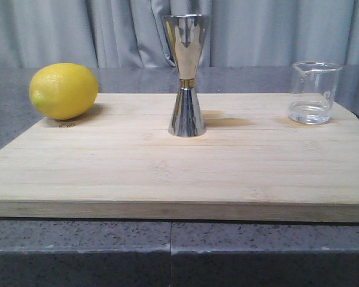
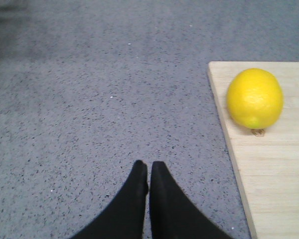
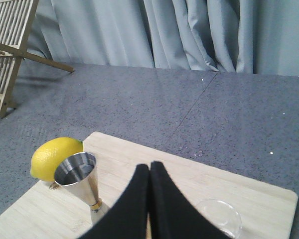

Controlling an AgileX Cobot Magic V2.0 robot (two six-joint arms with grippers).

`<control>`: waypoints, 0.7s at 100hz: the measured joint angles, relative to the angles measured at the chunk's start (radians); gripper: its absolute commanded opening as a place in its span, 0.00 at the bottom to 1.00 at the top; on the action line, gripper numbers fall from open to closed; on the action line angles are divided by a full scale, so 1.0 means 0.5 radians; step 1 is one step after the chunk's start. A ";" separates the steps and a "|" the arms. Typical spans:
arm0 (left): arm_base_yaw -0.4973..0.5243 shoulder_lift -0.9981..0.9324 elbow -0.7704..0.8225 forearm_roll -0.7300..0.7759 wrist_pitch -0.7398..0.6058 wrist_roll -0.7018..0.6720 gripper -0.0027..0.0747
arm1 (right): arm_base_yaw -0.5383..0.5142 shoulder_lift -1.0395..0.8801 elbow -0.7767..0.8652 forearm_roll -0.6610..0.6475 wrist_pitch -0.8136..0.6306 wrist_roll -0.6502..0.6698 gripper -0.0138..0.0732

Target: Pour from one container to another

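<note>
A small clear glass beaker (image 1: 313,92) with a pouring lip stands upright at the right end of the wooden board (image 1: 167,173), a little clear liquid in its bottom. In the right wrist view the beaker (image 3: 220,217) shows beside my fingers. A shiny steel hourglass cup (image 1: 186,75) stands upright mid-board; the right wrist view shows the steel cup (image 3: 79,180) from above. My right gripper (image 3: 150,166) hangs shut and empty above the board between cup and beaker. Off the board's left edge, my left gripper (image 2: 148,167) is shut over the grey counter. Neither gripper shows in the front view.
A yellow lemon (image 1: 63,90) lies at the board's far left corner; the left wrist view shows the lemon (image 2: 254,98) too. A wooden slatted rack (image 3: 10,45) stands on the counter far behind. Grey curtains (image 1: 257,30) close off the back.
</note>
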 measured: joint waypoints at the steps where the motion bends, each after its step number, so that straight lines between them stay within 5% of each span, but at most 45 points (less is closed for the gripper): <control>1: 0.032 -0.012 0.029 -0.007 -0.013 0.008 0.01 | 0.000 0.000 0.000 0.000 0.000 0.000 0.08; 31: 0.492 -0.656 0.816 -0.368 -0.870 0.478 0.01 | 0.000 0.000 0.000 0.000 0.003 0.000 0.08; 70: 0.553 -1.023 1.483 -0.478 -1.467 0.511 0.01 | 0.000 0.000 0.000 0.000 0.003 0.000 0.08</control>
